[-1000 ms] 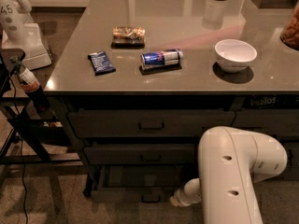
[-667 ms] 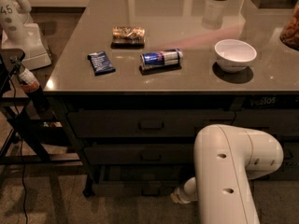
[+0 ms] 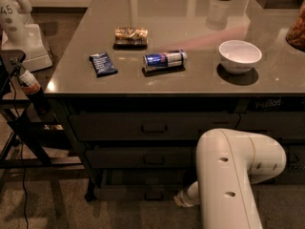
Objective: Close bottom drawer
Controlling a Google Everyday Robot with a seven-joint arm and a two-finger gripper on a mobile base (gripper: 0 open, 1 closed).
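Observation:
The bottom drawer (image 3: 133,192) is the lowest of three wide dark drawers under the grey counter, with a small bar handle (image 3: 153,194) at its centre. Its front stands slightly out from the two drawers above, and a dark gap shows over it. My white arm (image 3: 233,175) fills the lower right. Its wrist reaches left and down to the gripper (image 3: 180,198), which is low at the drawer front, just right of the handle. The arm hides most of the gripper.
On the counter (image 3: 190,80) lie a blue packet (image 3: 103,63), a snack bar (image 3: 131,35), a blue can on its side (image 3: 164,59) and a white bowl (image 3: 239,55). A dark metal frame with cables (image 3: 24,128) stands to the left. A narrower drawer stack (image 3: 274,123) is on the right.
The bottom drawer has slid inward toward the cabinet. My arm has moved with it, toward the drawer front.

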